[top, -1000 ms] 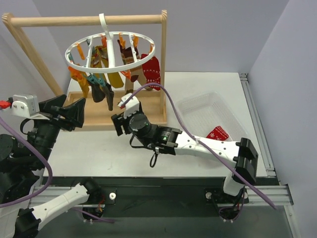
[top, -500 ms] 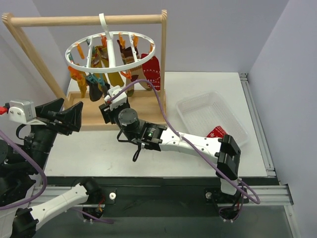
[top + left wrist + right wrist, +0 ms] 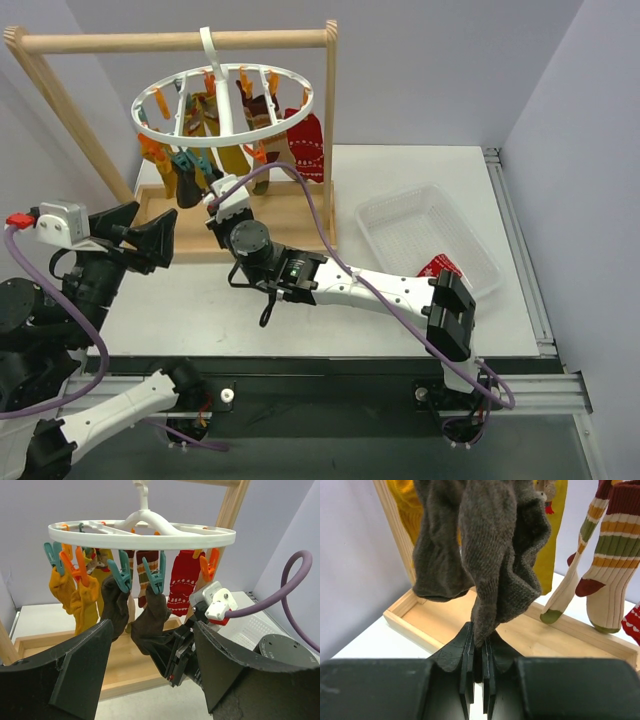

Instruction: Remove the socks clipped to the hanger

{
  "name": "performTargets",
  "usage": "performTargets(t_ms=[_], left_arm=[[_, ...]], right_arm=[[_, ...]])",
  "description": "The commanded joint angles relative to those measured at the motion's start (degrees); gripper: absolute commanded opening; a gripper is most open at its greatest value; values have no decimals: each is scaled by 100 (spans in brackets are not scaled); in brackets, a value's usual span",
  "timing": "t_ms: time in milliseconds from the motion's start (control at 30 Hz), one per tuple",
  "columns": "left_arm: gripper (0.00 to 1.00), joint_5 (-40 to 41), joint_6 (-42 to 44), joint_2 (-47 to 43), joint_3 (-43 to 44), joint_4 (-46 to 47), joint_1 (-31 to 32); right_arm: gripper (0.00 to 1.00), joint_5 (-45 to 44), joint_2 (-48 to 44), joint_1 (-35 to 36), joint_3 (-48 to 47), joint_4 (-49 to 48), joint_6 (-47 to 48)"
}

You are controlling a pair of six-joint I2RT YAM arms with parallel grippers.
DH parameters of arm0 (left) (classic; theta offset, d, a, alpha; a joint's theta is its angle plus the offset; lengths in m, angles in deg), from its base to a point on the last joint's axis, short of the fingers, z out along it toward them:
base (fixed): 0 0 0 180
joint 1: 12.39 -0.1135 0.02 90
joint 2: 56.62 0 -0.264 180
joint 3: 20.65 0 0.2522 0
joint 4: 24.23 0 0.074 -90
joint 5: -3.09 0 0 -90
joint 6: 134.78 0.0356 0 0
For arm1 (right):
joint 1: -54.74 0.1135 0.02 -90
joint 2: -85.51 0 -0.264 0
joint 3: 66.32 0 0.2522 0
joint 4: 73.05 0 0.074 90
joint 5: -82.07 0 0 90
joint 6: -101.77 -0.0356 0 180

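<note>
- While most socks [image 3: 182,580] hang on the hanger [image 3: 150,543], one red sock [image 3: 440,268] lies at the basket [image 3: 400,215];
- right gripper [image 3: 479,647] clamps a brown sock [image 3: 495,555]; left gripper [image 3: 150,238] gapes idle.

The white right arm with black joints [image 3: 385,288] has a thick purple cable [image 3: 260,607] looping along it. The mostly black left arm [image 3: 90,285] carries a small white box with a red end [image 3: 55,222]. Its fingers [image 3: 82,672] are wide, flat black wedges.
</note>
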Motion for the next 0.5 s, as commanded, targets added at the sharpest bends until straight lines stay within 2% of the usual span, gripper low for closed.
performTargets(t_ms=[0,233,467], left_arm=[[77,152,-224,346,142,-29,20],[77,249,-840,1557,1151,-828,20],[75,240,-1392,2183,1810,-1057,11]], right_arm=[[0,-240,-513,151,151,-284,-2],[0,-135,-1050,168,837,-152,-161],[0,234,-1402,151,1030,288,-161]])
